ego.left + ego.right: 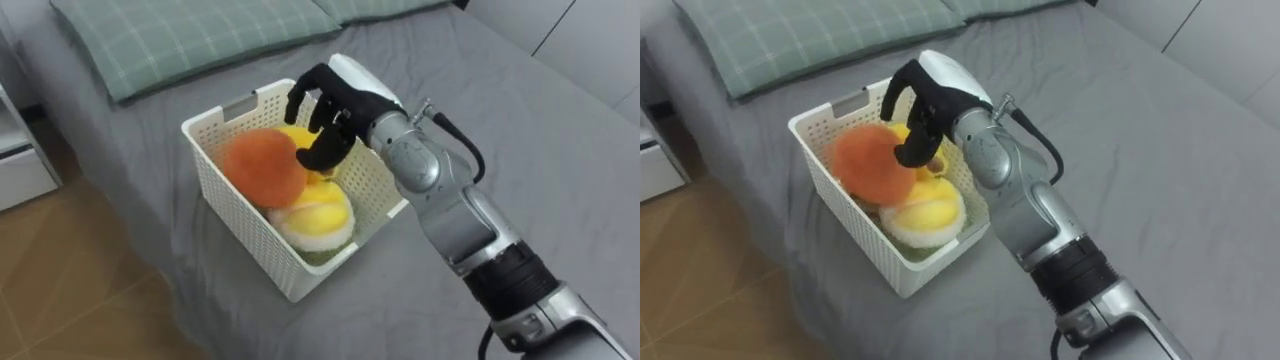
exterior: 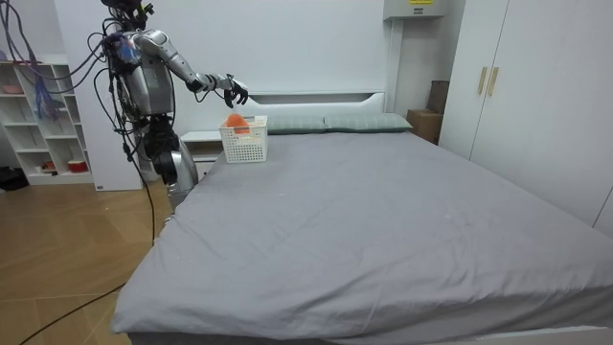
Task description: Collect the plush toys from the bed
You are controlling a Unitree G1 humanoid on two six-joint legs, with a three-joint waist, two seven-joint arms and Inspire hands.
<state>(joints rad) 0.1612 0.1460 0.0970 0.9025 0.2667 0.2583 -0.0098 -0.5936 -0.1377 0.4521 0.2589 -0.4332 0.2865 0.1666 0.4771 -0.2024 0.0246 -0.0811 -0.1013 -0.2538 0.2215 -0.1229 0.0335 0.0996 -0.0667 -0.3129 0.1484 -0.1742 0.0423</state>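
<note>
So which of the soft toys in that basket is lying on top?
The round orange one; it overlaps the yellow-and-white toy, which sits lower, toward the basket's near corner.

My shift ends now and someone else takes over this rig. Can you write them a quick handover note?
Right hand: closed, fingers curled, just above the white basket, holding nothing.
Things: the orange toy and the yellow-white toy lie in the basket, which stands on the bed near the pillow.
Done: those toys are collected.
Left: probably lift the hand clear, then check the bed for more toys.
</note>
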